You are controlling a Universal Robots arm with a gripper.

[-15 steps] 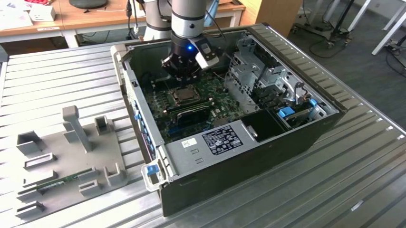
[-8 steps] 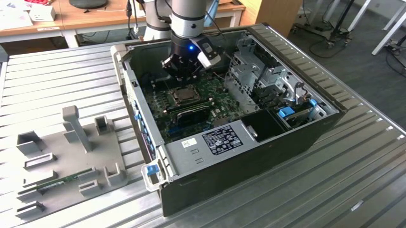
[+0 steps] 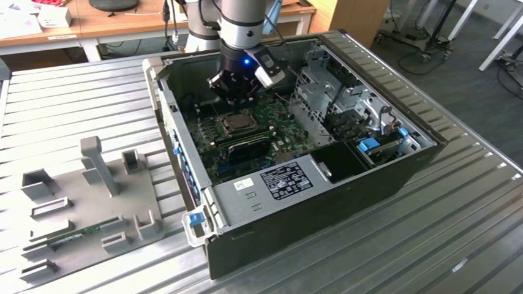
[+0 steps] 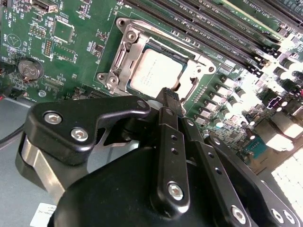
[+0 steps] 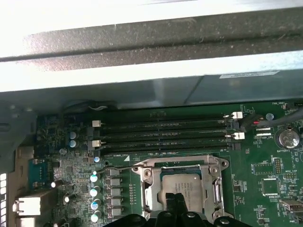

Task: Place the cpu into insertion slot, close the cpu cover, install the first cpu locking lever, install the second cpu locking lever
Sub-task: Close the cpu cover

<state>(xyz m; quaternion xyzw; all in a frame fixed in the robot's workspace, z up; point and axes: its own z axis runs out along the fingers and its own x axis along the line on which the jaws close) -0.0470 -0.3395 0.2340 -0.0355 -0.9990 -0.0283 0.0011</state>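
Black gripper [image 4: 168,93], closest to the camera in the second wrist view. Its two fingers are drawn together to a narrow tip with no gap between them, and nothing is pinched there. The tip sits at the near edge of the cpu cover [image 4: 128,59]. That silvery frame lies flat over the insertion slot [image 4: 165,49].

The cpu [image 4: 152,72] sits in the slot, just beyond the fingertips. Its dull grey top shows through the cover's window. There is faint print on it, too small to make out.

In the first wrist view a thin metal lever rod [image 5: 119,168] runs out from the socket's corner. Past it lie long black memory slots [image 5: 161,132] and a round coin battery [image 5: 286,138].

The exterior view takes in the wider scene. The arm comes down from the upper middle of the frame into an open computer case [image 3: 327,208], a blue light [image 3: 247,61] glowing on its wrist. A printed label [image 3: 286,180] sits on a grey panel inside. The case rests on a ribbed metal table [image 3: 457,233]. A grey fixture tray [image 3: 90,202] lies at the lower left of the frame.
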